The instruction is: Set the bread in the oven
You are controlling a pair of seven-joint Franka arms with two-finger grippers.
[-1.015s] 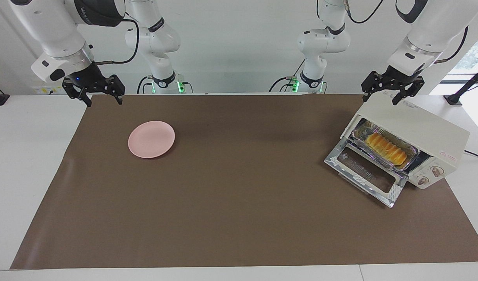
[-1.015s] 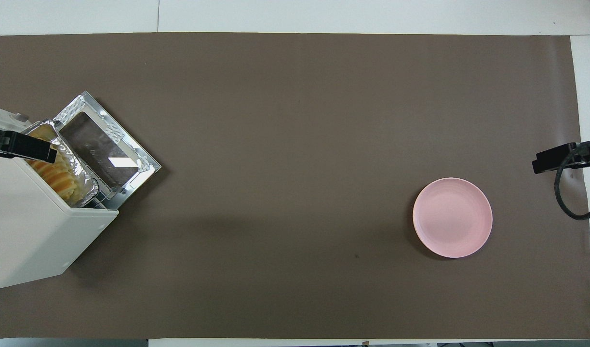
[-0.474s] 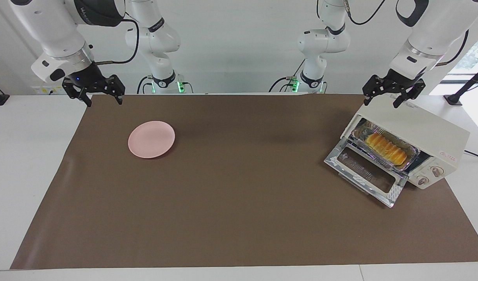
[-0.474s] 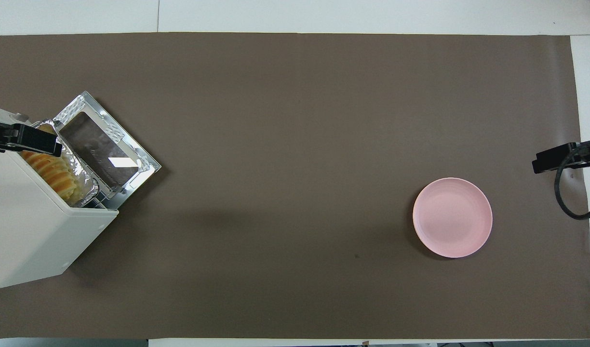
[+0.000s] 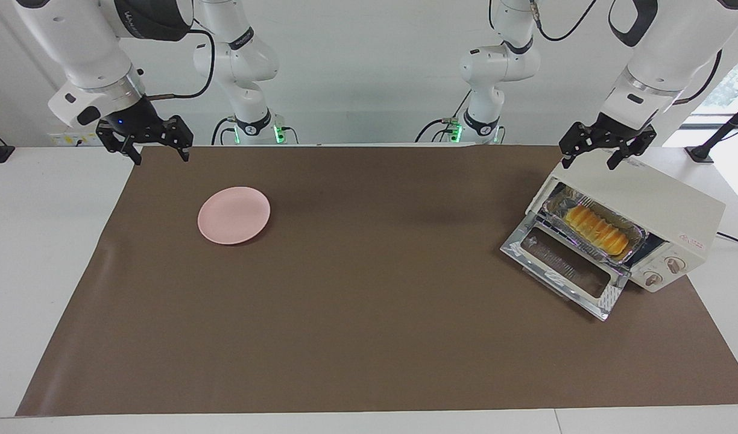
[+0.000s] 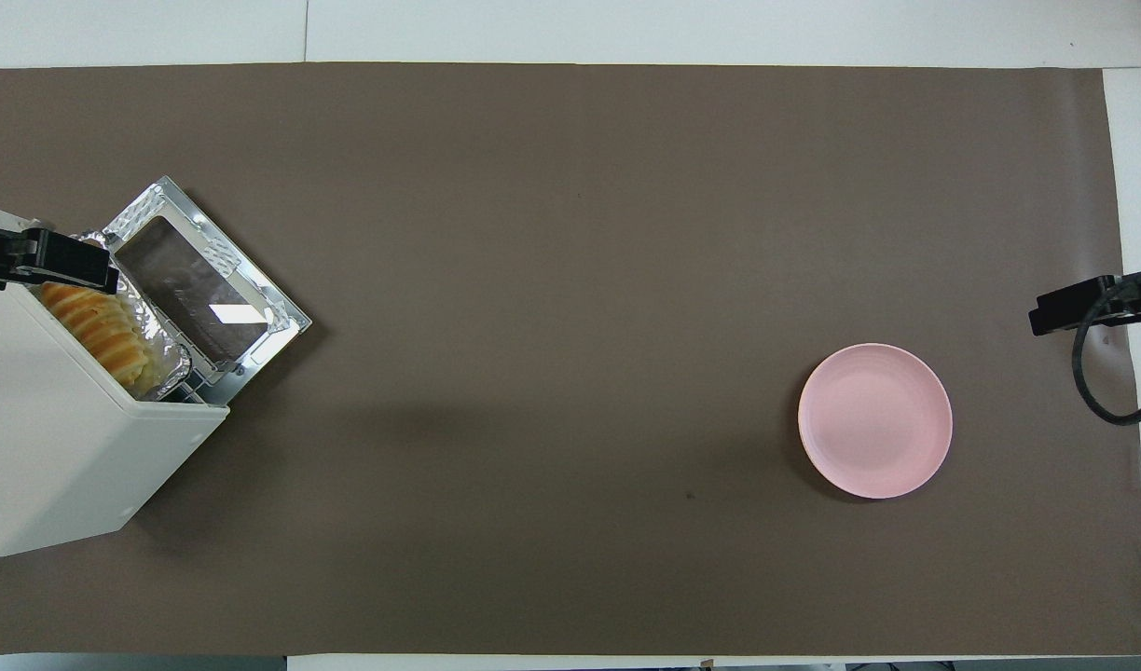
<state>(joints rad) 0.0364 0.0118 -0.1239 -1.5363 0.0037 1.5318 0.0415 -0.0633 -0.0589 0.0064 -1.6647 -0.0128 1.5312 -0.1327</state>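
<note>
The bread (image 5: pixel 595 229), a ridged yellow-orange loaf, lies in a silver foil tray (image 5: pixel 559 199) inside the cream-white oven (image 5: pixel 658 199) at the left arm's end of the table. The oven's glass door (image 5: pixel 565 265) hangs open, dropped down flat. In the overhead view the bread (image 6: pixel 95 326) shows at the oven's (image 6: pixel 58 447) mouth. My left gripper (image 5: pixel 589 161) hovers open and empty over the oven's top edge; one of its fingers (image 6: pixel 67 266) crosses the tray's end. My right gripper (image 5: pixel 161 158) waits open and empty over the mat's edge at its own end.
A round pink plate (image 5: pixel 234 214), with nothing on it, sits on the brown mat (image 5: pixel 369 301) toward the right arm's end. Two more white arms stand at the table's edge between mine. A black cable (image 6: pixel 1106 391) loops from the right gripper.
My left gripper has shifted a little above the oven's top, and its finger now covers less of the bread in the overhead view. The right arm, bread and oven have not moved.
</note>
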